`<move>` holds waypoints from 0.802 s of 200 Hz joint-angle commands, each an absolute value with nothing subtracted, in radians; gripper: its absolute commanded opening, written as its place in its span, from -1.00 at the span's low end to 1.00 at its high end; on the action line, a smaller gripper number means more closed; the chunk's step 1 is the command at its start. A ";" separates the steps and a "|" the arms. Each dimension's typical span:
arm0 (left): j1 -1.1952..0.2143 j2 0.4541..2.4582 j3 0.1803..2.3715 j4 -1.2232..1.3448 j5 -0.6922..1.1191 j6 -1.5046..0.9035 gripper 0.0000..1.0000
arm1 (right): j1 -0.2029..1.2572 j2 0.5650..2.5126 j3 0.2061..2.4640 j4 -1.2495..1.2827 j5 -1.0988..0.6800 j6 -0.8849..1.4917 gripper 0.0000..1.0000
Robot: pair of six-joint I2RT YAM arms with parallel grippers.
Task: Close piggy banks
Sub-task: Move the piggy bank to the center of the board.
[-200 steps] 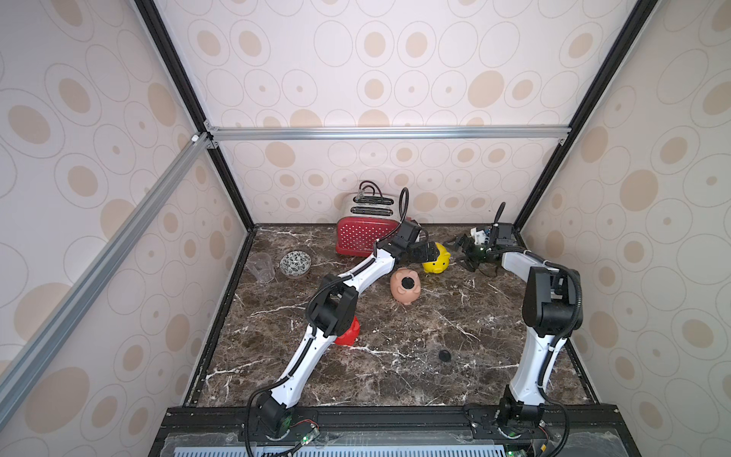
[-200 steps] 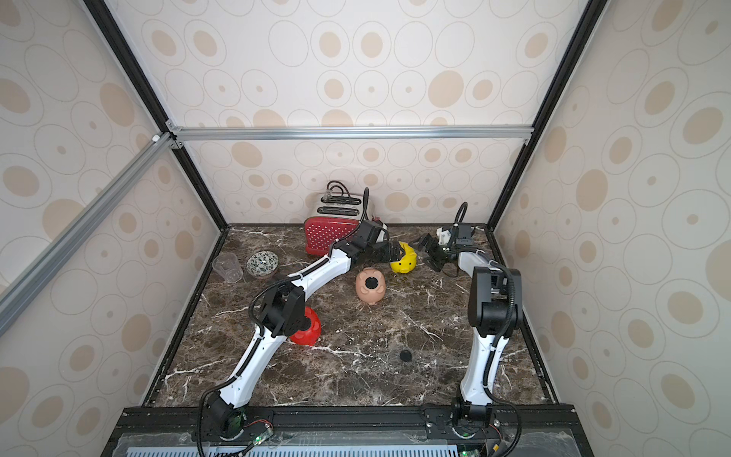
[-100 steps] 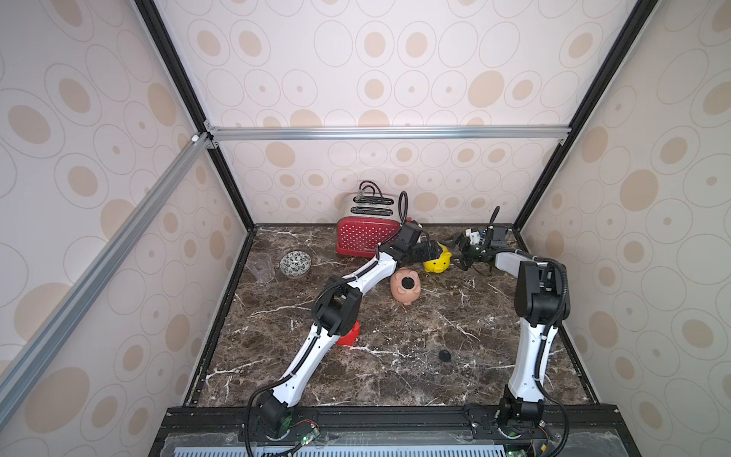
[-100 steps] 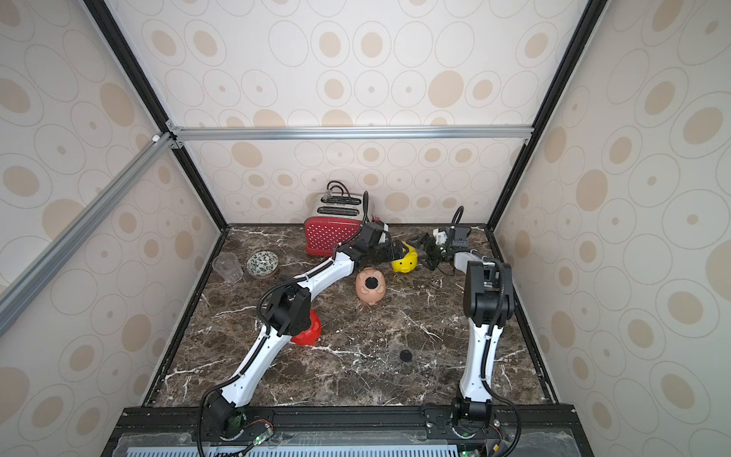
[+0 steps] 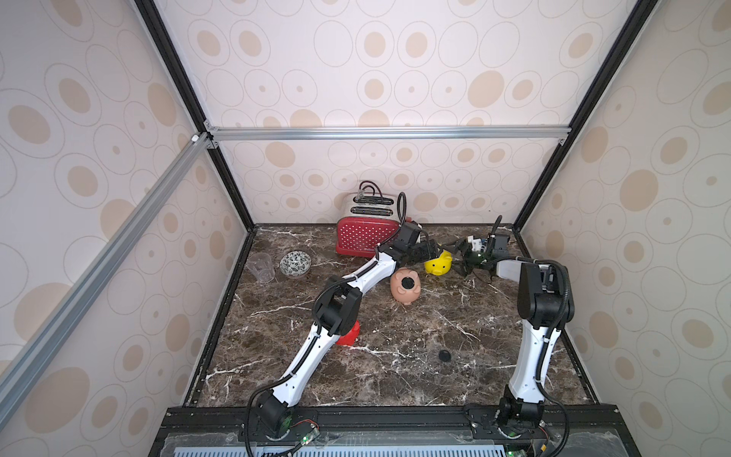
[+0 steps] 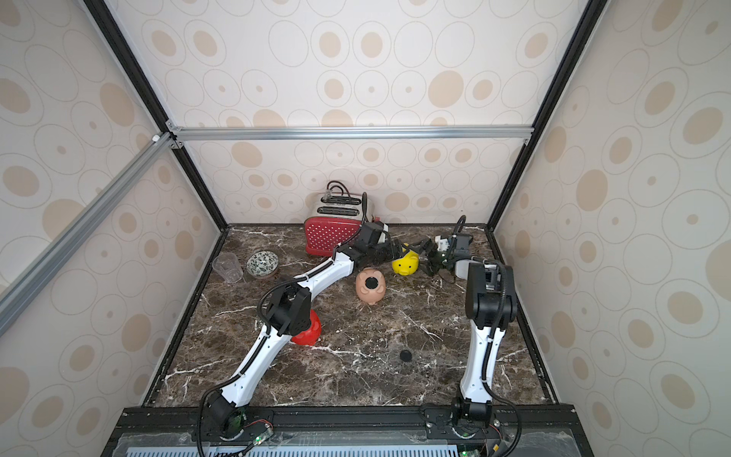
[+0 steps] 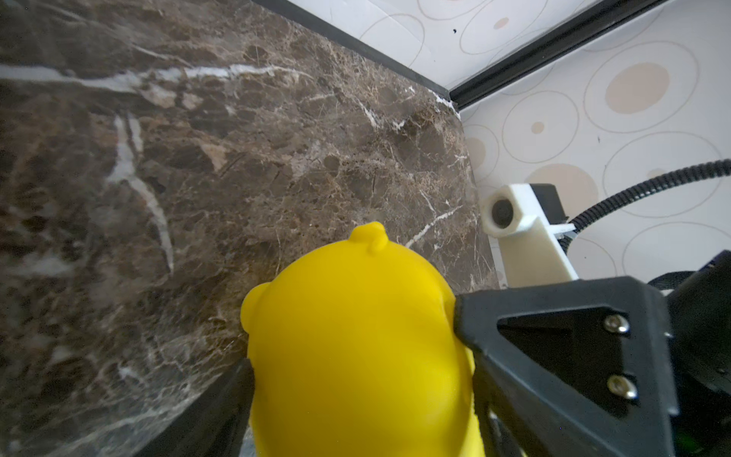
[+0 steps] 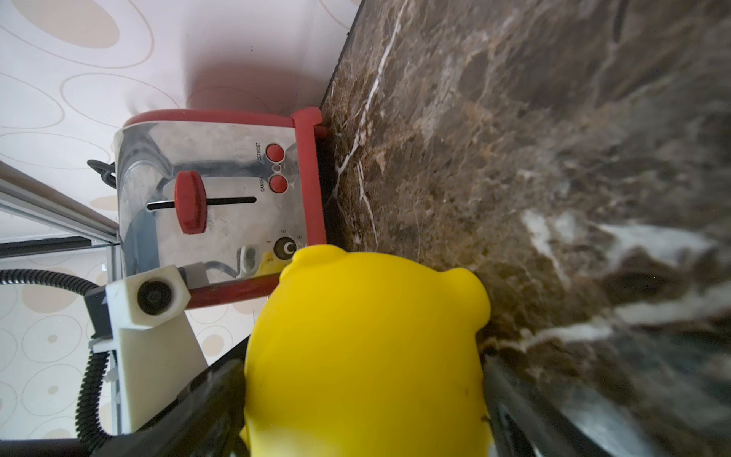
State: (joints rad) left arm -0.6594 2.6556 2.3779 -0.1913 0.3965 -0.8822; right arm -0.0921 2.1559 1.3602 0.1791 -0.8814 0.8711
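The yellow piggy bank (image 5: 439, 265) stands on the marble near the back, between both grippers. My left gripper (image 5: 430, 251) reaches over it from the toaster side. In the left wrist view its dark fingers (image 7: 223, 403) press against both flanks of the yellow body (image 7: 356, 348). My right gripper (image 5: 459, 259) comes from the opposite side, jaws spread wide around the pig (image 8: 364, 356), fingers (image 8: 205, 399) just beside it. The peach-pink piggy bank (image 5: 404, 285) lies belly up with a round black spot showing. The red piggy bank (image 5: 350, 335) is half hidden behind my left elbow.
A red polka-dot toaster (image 5: 366, 235) stands at the back wall, close behind the left gripper. A patterned bowl (image 5: 295, 264) and a clear cup (image 5: 261, 267) sit at the left edge. A small black disc (image 5: 444, 355) lies on the marble floor (image 5: 395, 380) in front.
The right gripper has moved down a little, beside the yellow pig. The left jaws have narrowed onto the pig. The pig has barely shifted.
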 commanded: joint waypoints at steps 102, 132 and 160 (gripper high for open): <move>-0.761 2.529 2.258 -0.266 0.473 -0.816 0.71 | -0.124 1.899 1.057 0.207 -0.921 0.877 0.88; -0.778 2.498 2.224 -0.292 0.462 -0.798 0.71 | -0.143 1.845 0.999 0.172 -0.919 0.851 0.89; -0.791 2.484 2.201 -0.298 0.459 -0.792 0.71 | -0.152 1.814 0.952 0.171 -0.925 0.841 0.89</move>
State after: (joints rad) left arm -0.7528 2.5282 2.2135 -0.2737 0.4408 -0.8196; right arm -0.1585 1.8572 0.9863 0.1864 -0.8616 0.8696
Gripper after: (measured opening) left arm 0.855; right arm 0.944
